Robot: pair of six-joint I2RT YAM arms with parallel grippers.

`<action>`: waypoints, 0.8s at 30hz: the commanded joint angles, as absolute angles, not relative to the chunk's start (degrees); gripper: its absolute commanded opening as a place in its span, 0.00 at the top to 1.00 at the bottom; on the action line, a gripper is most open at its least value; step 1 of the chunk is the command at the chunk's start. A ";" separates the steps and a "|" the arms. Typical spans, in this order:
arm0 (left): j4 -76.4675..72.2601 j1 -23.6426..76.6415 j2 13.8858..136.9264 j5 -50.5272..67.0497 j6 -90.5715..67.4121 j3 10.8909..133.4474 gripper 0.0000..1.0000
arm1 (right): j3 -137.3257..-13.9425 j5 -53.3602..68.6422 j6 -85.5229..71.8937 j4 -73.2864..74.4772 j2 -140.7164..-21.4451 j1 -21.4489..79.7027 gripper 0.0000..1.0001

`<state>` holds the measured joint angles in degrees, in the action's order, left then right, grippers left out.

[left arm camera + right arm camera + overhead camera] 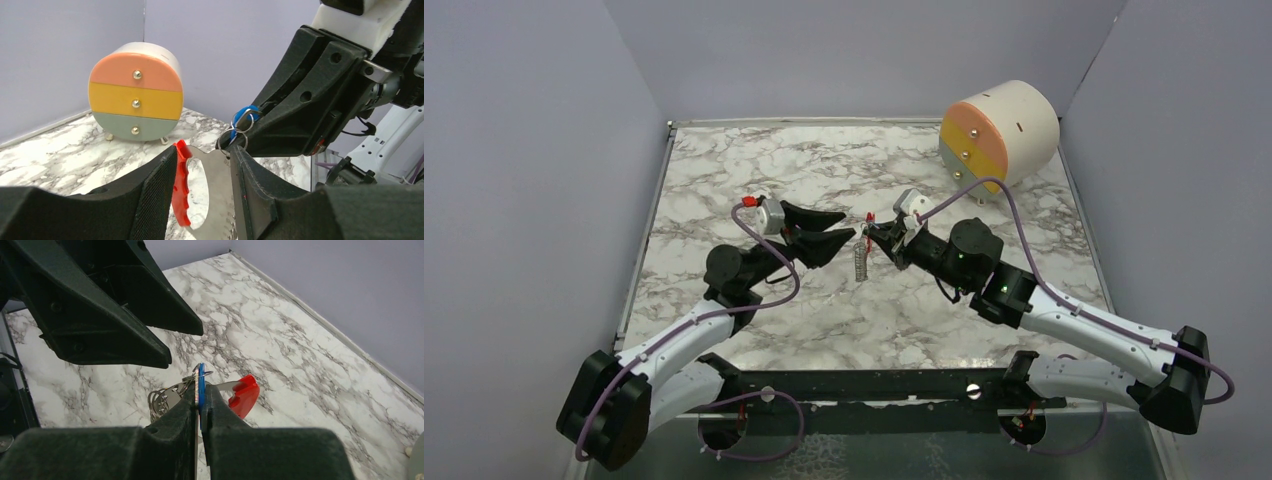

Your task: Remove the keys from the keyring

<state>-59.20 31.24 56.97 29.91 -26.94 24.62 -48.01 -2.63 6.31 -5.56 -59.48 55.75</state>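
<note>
Right wrist view shows the keys (201, 381), a small blue piece, pinched edge-on between the tips of my right gripper (200, 392), which is pressed together on it. Thin silvery rings (164, 401) hang just beside it on the left. The red part (243, 396) of the keyring (860, 257) sticks out on the right. In the top view the grey ridged band hangs down from my right fingertips, over the middle of the marble table (724, 180). My left gripper (848, 225) is just left of it, with fingers spread. In the left wrist view the band stands between these fingers, but I cannot tell if they touch it. A round cream drawer box (1004, 130) stands in the far right corner, well apart.
</note>
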 commanded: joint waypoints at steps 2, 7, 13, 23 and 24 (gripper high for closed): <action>-63.72 31.11 60.11 28.25 -28.71 26.39 0.53 | -49.84 0.07 6.58 -7.45 -57.88 55.53 0.99; -64.32 31.11 62.75 29.50 -28.08 27.80 0.53 | -49.86 1.38 6.68 -7.45 -57.63 55.55 0.99; -64.61 31.12 63.45 29.67 -27.95 28.24 0.53 | -49.64 1.84 7.07 -7.45 -57.28 55.53 0.99; -65.81 31.11 60.56 30.08 -28.91 26.23 0.48 | -49.33 1.60 7.05 -7.71 -56.82 55.53 0.99; -65.90 31.11 60.20 30.25 -28.94 26.12 0.48 | -49.31 1.63 7.06 -7.60 -56.80 55.50 0.99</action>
